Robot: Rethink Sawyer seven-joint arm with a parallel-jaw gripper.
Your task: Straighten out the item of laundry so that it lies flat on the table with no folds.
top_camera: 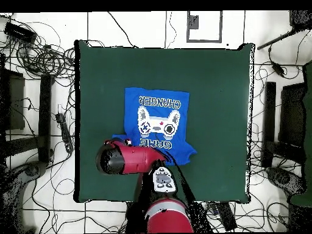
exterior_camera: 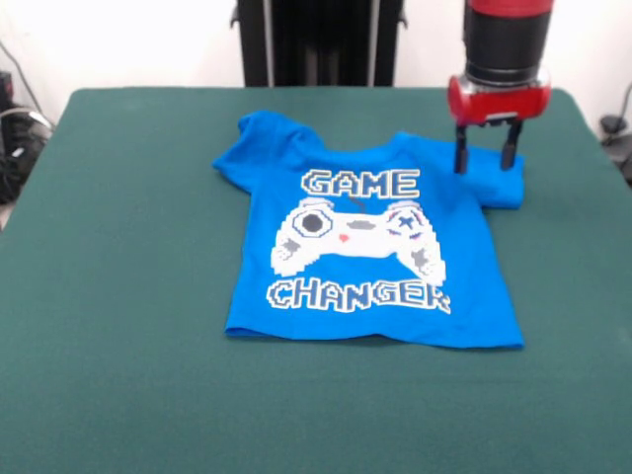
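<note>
The bright blue T-shirt [exterior_camera: 370, 247] lies print up near the middle of the dark green table [exterior_camera: 118, 296]. Its body looks mostly flat. The sleeve at picture left [exterior_camera: 262, 133] is bunched, and the sleeve at picture right [exterior_camera: 499, 188] is folded thick. My gripper [exterior_camera: 485, 160] hangs with its two black fingers apart, right at that right-hand sleeve's far edge; I cannot tell if they touch it. In the overhead view the shirt [top_camera: 157, 119] shows on the table [top_camera: 219, 91], and the arm's end [top_camera: 114, 159] covers the gripper and one sleeve.
The robot's pedestal [exterior_camera: 316, 39] stands behind the table's far edge. Cables and black stands [top_camera: 46, 103] lie on the floor around the table. Wide green cloth surrounds the shirt on all sides.
</note>
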